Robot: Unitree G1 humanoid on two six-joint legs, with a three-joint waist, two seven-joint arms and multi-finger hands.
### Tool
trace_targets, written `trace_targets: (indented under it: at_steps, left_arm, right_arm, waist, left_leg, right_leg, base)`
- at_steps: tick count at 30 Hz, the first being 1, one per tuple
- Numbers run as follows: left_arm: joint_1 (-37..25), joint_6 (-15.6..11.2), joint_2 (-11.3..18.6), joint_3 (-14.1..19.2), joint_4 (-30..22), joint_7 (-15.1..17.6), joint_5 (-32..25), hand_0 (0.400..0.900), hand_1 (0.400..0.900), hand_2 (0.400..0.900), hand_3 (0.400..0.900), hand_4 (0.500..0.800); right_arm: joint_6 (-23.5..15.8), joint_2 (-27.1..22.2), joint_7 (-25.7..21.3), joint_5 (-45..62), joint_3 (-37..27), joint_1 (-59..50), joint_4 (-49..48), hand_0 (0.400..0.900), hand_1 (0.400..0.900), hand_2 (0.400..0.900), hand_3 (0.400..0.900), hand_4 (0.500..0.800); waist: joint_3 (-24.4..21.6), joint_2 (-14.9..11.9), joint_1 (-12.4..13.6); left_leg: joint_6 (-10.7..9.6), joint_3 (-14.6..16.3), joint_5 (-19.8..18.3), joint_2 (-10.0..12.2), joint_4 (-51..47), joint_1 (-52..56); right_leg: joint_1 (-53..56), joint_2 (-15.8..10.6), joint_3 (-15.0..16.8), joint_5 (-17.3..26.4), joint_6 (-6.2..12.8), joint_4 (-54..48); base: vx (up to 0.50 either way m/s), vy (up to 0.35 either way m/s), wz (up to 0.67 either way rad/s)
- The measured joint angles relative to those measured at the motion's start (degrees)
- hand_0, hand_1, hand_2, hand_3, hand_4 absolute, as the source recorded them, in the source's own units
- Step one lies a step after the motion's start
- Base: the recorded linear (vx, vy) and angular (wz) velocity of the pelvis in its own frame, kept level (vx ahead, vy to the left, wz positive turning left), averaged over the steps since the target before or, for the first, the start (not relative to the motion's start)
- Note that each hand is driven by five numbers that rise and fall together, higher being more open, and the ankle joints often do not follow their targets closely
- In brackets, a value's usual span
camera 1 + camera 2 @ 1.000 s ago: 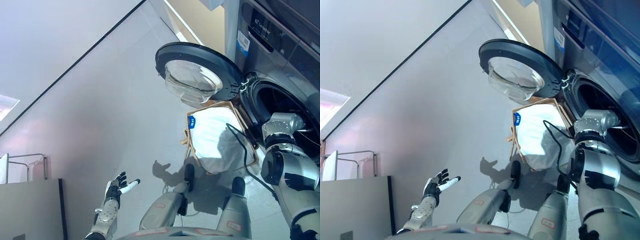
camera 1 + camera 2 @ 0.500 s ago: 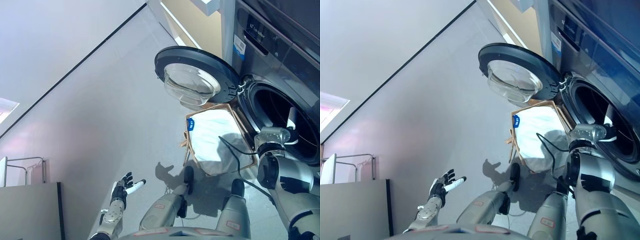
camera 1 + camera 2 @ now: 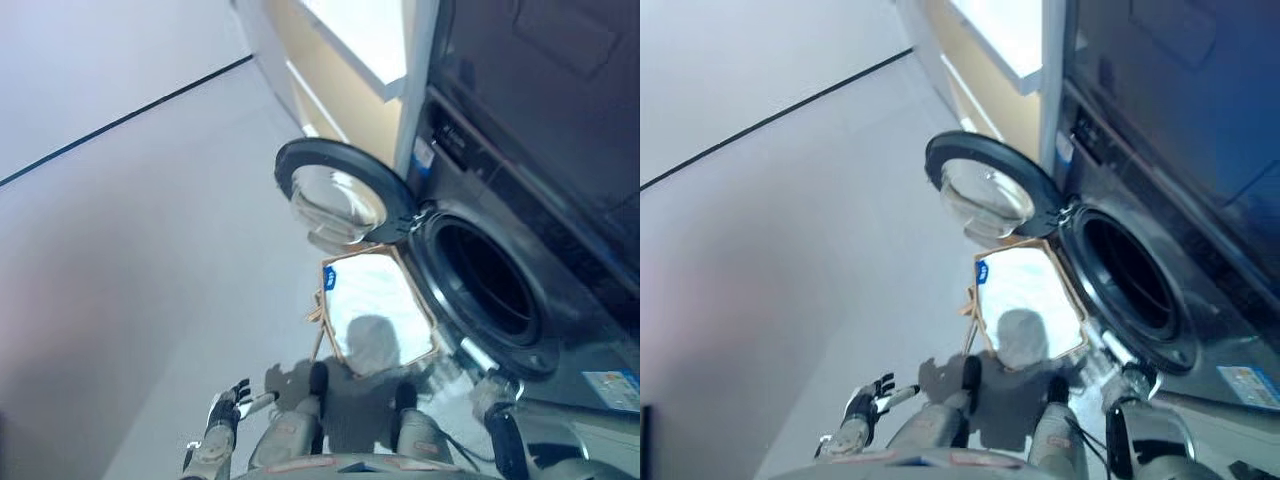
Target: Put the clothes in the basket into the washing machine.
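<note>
On the floor just in front of the washing machine point(image 3: 520, 270): the basket point(image 3: 345, 355), wooden-framed with a white lining and a small blue tag at its far left corner, touching or nearly touching the machine's lower front. Round door point(image 3: 335, 195) swung wide, glass bulge facing outward, drum opening point(image 3: 485, 285) dark and unobstructed. Inside the drum, nothing distinguishable; too dark to say whether any clothes are already in. Inside the basket, only white showing under the shadow falling across it; lining or leftover garment, cannot tell. Left hand point(image 3: 228, 400) low at the view's bottom left, well apart from basket and machine, fingers spread and relaxed, holding nothing. Right hand point(image 3: 1127, 380) low beside the machine's front, below the drum opening, partly visible, fingers spread. Judged from this: door step done, no garment visibly in transit, possibly near the end; left to do, check the basket for remaining pieces.
</note>
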Motion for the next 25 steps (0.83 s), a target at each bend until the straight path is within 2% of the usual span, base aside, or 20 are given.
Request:
trace_targets:
  at_steps: [2, 7, 9, 13, 17, 25]
  left_arm:
    - [0.2, 0.4, 0.0, 1.4, 1.5, -0.7, 1.5, 0.900, 0.900, 0.900, 0.900, 0.800]
    - [0.7, 1.2, 1.4, 1.8, 3.2, -2.2, 4.9, 0.900, 0.900, 0.900, 0.900, 0.800]
    - [0.6, 1.2, 1.5, 1.7, 3.6, -3.1, 7.0, 0.900, 0.900, 0.900, 0.900, 0.800]
    - [0.8, 1.5, 1.3, 1.6, 4.8, -5.1, 11.0, 0.900, 0.900, 0.900, 0.900, 0.800]
    - [1.8, 3.5, 1.3, 1.6, 5.2, -6.2, 12.4, 0.900, 0.900, 0.900, 0.900, 0.800]
    - [3.3, 3.9, 1.4, 1.6, 5.5, -7.2, 13.4, 0.900, 0.900, 0.900, 0.900, 0.800]
  right_arm:
    - [0.2, 1.0, 1.2, -4.1, 0.5, 4.7, -0.2, 0.900, 0.900, 0.900, 0.900, 0.800]
    - [2.9, 3.8, 2.4, -23.2, 11.4, 13.6, 0.8, 0.900, 0.900, 0.900, 0.900, 0.800]
    - [3.9, 4.1, 2.2, -34.0, 18.2, 15.2, 0.2, 0.900, 0.900, 0.900, 0.900, 0.800]
    - [4.2, 3.4, 2.8, -50.1, 25.0, 17.1, -0.6, 0.900, 0.900, 0.900, 0.900, 0.800]
    - [5.3, 3.0, 5.1, -53.8, 24.7, 17.2, -0.9, 0.900, 0.900, 0.900, 0.900, 0.800]
    - [6.1, 2.5, 7.5, -53.1, 23.9, 17.8, -1.2, 0.900, 0.900, 0.900, 0.900, 0.800]
  waist:
    - [-1.2, -1.2, -0.8]
    - [-5.2, -4.6, -2.6]
    - [-5.8, -5.2, -2.8]
    - [-7.5, -5.3, -2.8]
    - [-8.9, -5.4, -2.7]
    - [-9.2, -5.3, -2.8]
  left_leg:
    - [0.4, 0.4, -0.5, 0.1, 0.0, 1.8]
    - [0.1, 1.2, -2.4, 0.9, 0.1, 6.2]
    - [0.1, 1.6, -2.9, 1.0, 0.2, 7.7]
    - [0.5, 2.0, -4.1, 1.1, 0.3, 10.3]
    - [0.6, 2.1, -4.7, 0.9, 0.3, 12.1]
    - [0.6, 2.9, -5.3, 0.9, 0.2, 13.8]
  right_leg:
    - [2.2, 0.4, 0.1, 0.1, -0.01, -1.2]
    - [7.7, 1.2, 0.2, 0.3, -0.02, -4.6]
    - [9.4, 1.6, 0.5, 0.4, -0.06, -5.3]
    - [12.5, 1.7, 1.1, 0.4, -0.11, -6.8]
    - [14.8, 1.6, 1.2, 0.5, -0.04, -8.0]
    - [16.7, 1.6, 1.6, 0.8, 0.10, -9.1]
  base:
    - [0.05, -0.021, -0.09]
    - [0.03, -0.004, -0.09]
    - [0.02, 0.003, -0.09]
    - [0.03, 0.011, -0.05]
    - [0.02, 0.014, -0.04]
    - [0.00, 0.003, -0.01]
